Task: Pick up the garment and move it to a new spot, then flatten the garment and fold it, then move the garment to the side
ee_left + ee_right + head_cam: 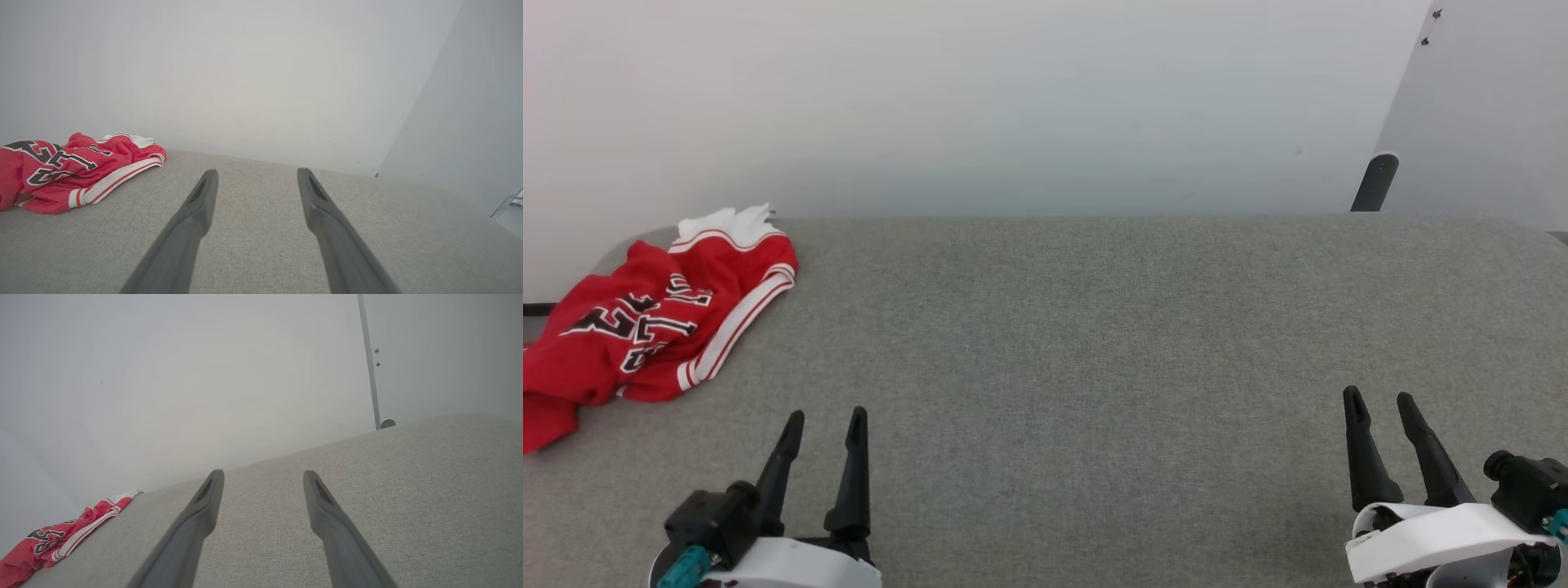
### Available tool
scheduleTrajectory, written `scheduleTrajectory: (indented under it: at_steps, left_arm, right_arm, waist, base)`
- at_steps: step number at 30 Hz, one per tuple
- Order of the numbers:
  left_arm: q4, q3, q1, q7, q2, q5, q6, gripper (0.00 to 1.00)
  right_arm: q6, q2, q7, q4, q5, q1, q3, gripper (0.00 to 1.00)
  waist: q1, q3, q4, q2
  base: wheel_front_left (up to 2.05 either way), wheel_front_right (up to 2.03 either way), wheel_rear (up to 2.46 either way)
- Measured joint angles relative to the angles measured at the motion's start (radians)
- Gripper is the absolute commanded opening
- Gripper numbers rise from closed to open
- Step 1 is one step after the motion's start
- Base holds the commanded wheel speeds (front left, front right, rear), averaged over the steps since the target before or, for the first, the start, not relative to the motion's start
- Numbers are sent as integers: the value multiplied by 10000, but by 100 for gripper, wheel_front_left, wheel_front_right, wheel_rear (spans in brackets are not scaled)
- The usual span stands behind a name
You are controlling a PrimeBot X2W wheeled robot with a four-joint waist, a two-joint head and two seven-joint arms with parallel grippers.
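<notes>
Two end effectors sit at the bottom of our head view: our left end effector (827, 416) at the lower left and our right end effector (1379, 397) at the lower right. Each has its two dark fingers (854, 465) spread apart with nothing between them. Both are over the grey fabric surface (1094, 327), and the tips do not touch it. The garment (645, 327) lies crumpled at the middle left of the frame, on the surface's upper left corner, its red body bunched so the black letters outlined in white are folded and broken up. A red-and-white striped band runs along its right edge, and a white part pokes up at its top, next to the pale wall (1013, 98). It is well apart from both end effectors, nearer our left one. In our left wrist view it lies at the middle left, and in our right wrist view at the lower left corner. A dark post (1376, 181) stands at the upper right, behind the surface.
</notes>
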Motion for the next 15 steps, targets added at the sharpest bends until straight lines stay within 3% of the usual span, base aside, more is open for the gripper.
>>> scheduleTrajectory:
  at_steps: [15]
  left_arm:
    - [-198,38,156,-299,-44,1014,-61,100]
  right_arm:
    - [0,-4,-247,-180,-1064,2,61,100]
  waist:
    - [0,-27,-27,0]
  base:
    - [0,0,0]
